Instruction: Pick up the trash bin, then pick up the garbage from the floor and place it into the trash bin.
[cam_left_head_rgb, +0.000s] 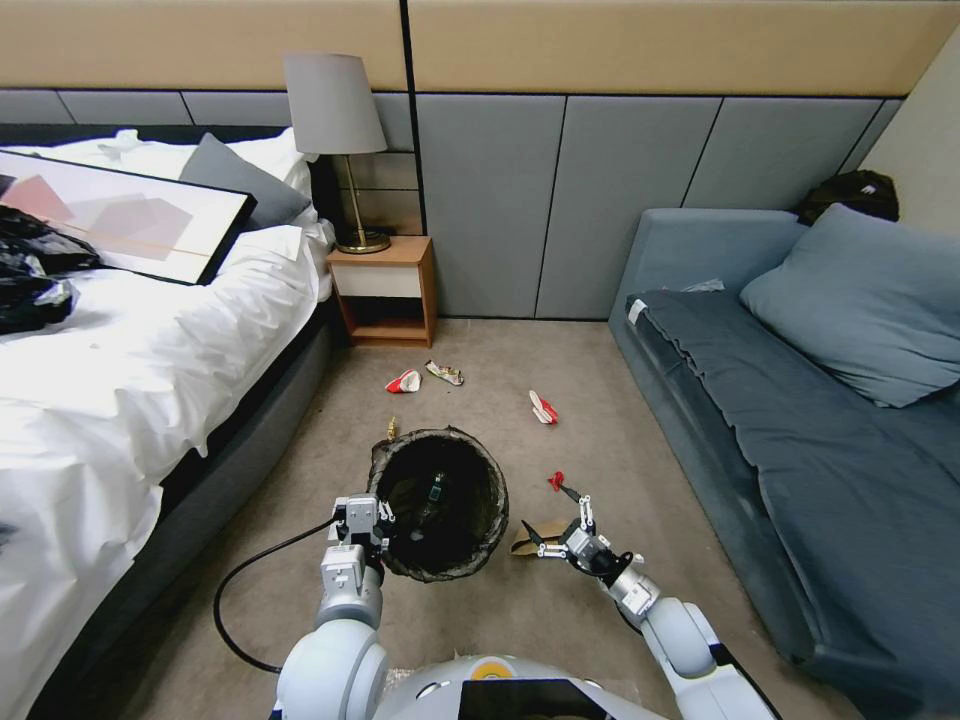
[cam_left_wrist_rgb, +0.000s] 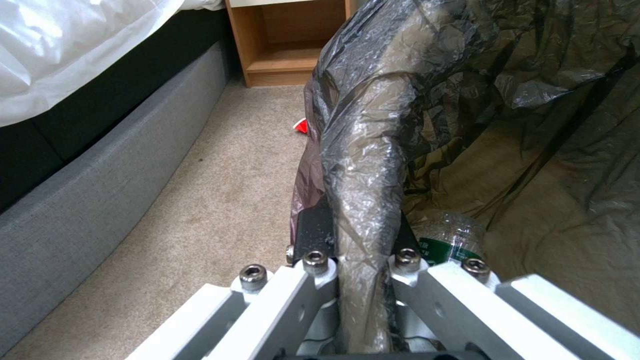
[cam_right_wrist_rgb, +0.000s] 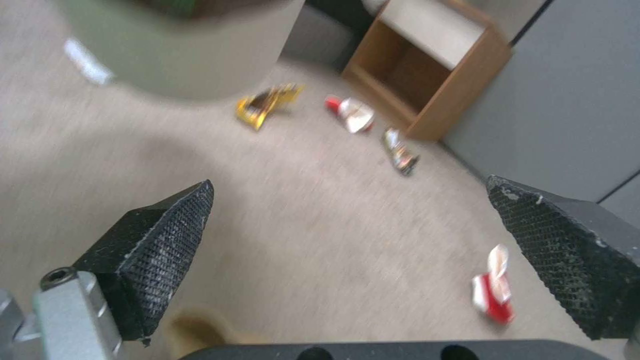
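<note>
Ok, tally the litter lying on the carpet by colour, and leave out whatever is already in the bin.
Red-and-white wrappers: 2
Small red piece: 1
Yellow packet: 1
Multicoloured wrapper: 1
Brown cardboard scrap: 1
Total: 6

No text, brand, number or sign can be read anywhere. The green label on the plastic bottle (cam_left_wrist_rgb: 445, 239) inside the trash bin (cam_left_wrist_rgb: 533, 150) shows no legible print. The red-and-white wrappers (cam_left_head_rgb: 543, 408) on the floor, one at about 11 to 12 o'clock and the other at about 1 to 2 o'clock from the bin in the head view, carry markings too small and blurred to make out.
</note>
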